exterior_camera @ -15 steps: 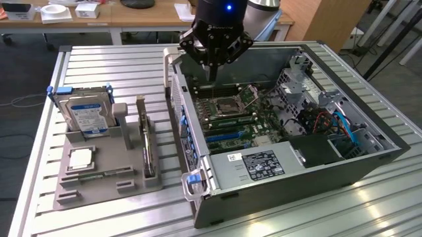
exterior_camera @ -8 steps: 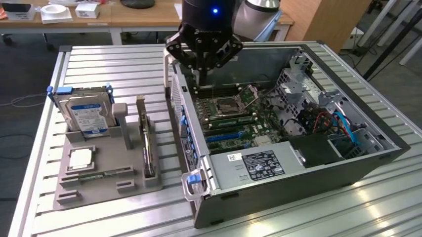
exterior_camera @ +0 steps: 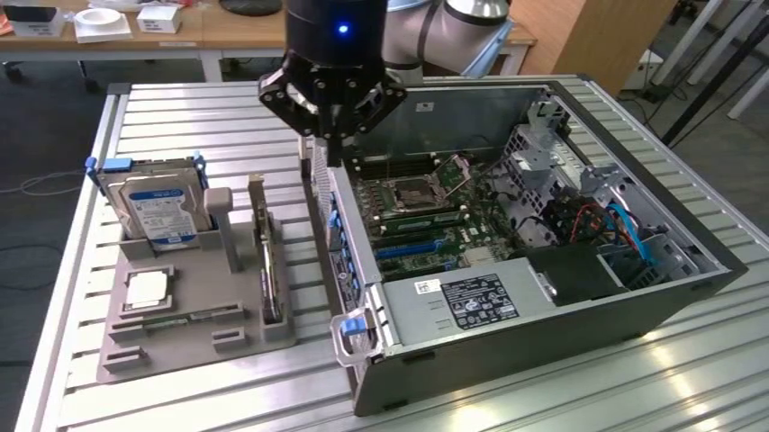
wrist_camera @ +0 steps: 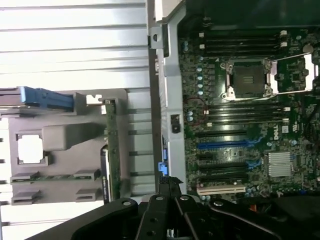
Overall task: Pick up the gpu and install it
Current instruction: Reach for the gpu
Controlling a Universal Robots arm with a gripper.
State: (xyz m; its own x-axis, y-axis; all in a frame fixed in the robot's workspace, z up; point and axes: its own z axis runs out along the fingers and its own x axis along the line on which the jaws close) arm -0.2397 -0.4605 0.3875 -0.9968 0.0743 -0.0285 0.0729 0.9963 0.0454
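Observation:
The gpu (exterior_camera: 265, 261) is a thin dark card standing on edge in a slot of the grey tray (exterior_camera: 180, 337), with a pale bracket at its far end. In the wrist view the gpu (wrist_camera: 110, 150) shows edge-on in the tray (wrist_camera: 65, 135). My gripper (exterior_camera: 327, 135) hangs above the left wall of the open computer case (exterior_camera: 348, 261), to the exterior view's right of the gpu and apart from it. The gripper (wrist_camera: 167, 184) is shut, with nothing between its black fingers.
The case lies on its side with the motherboard (exterior_camera: 433, 216) exposed; blue and white expansion slots (wrist_camera: 222, 146) show beside the processor socket (wrist_camera: 247, 77). A hard drive (exterior_camera: 157, 207) stands at the tray's far end, with a small green memory stick (exterior_camera: 180, 317) nearer. Slatted metal table (exterior_camera: 180, 117).

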